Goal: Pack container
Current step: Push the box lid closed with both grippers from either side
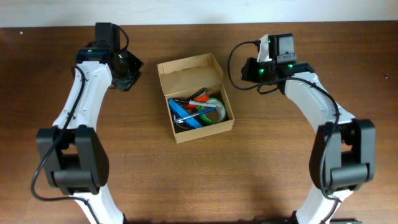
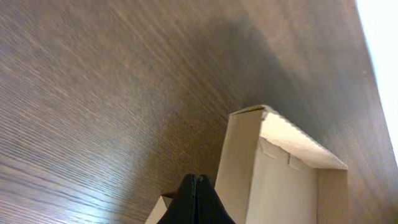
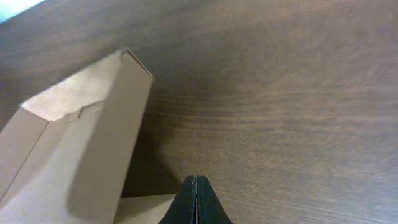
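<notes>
1. The container [image 1: 205,134] sits on the wooden desk [image 1: 267,168], a little above the middle of the overhead view, between the two arms.
2. Its flap lid [image 1: 189,73] stands open on the far side, and the box interior faces up.
3. Inside lie a green tape roll [image 1: 213,112], blue items [image 1: 183,112] and an orange item [image 1: 199,96], bunched in the near half.
4. The left end effector [image 1: 127,71] hangs just beside the container's far left corner, apart from it. It is clenched, fingers pressed together with nothing between them.
5. In the left wrist view, the left end effector [image 2: 196,190] shows as a closed dark wedge, with the container [image 2: 280,168] rising to its right.
6. The right end effector [image 1: 250,70] hangs near the container's far right corner, not touching it. It is also clenched on nothing.
7. In the right wrist view, the right end effector [image 3: 195,190] is a shut dark point above the desk, with the container [image 3: 81,143] to its left.
</notes>
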Robot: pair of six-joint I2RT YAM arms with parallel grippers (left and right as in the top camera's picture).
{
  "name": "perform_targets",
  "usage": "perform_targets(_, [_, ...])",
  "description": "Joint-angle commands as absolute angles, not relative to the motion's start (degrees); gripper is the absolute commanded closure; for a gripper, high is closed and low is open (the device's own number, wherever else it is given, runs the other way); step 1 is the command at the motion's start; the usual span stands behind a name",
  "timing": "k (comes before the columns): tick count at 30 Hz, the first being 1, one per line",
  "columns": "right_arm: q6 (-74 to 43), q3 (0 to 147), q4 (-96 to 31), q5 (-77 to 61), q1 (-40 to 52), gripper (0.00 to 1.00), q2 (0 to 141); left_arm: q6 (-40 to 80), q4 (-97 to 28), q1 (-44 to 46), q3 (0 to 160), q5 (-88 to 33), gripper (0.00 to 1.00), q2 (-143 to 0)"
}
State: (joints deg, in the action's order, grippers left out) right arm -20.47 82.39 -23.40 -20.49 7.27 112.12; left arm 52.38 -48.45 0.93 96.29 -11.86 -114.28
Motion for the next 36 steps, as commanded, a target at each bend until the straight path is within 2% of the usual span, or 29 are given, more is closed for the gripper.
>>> perform_targets(1, [-24.6, 83.7, -22.8, -23.0, 7.0, 0.96, 114.3, 58.7, -49.0, 0.6, 96.5, -15.3, 0.98, -116.9])
perform_targets(11, [-32.3, 83.7, -22.4, -24.6, 7.0, 0.97, 117.5, 69.1, -52.1, 0.6, 96.5, -19.4, 0.98, -121.9])
perform_targets(17, [-32.9, 83.7, -22.4, -26.6, 7.0, 0.97, 118.7, 69.3, -51.9, 0.6, 96.5, -24.5, 0.98, -125.7])
perform_targets(27, [-38.3, 83.7, -17.8, -30.3, 8.0, 0.97, 120.4, 69.9, -49.7, 0.7, 96.5, -27.7, 0.98, -126.1])
perform_targets(36, [-38.5, 83.7, -16.6, -31.1, 10.5, 0.97, 122.2, 71.4, -48.8, 1.5, 96.5, -28.9, 0.98, -126.1])
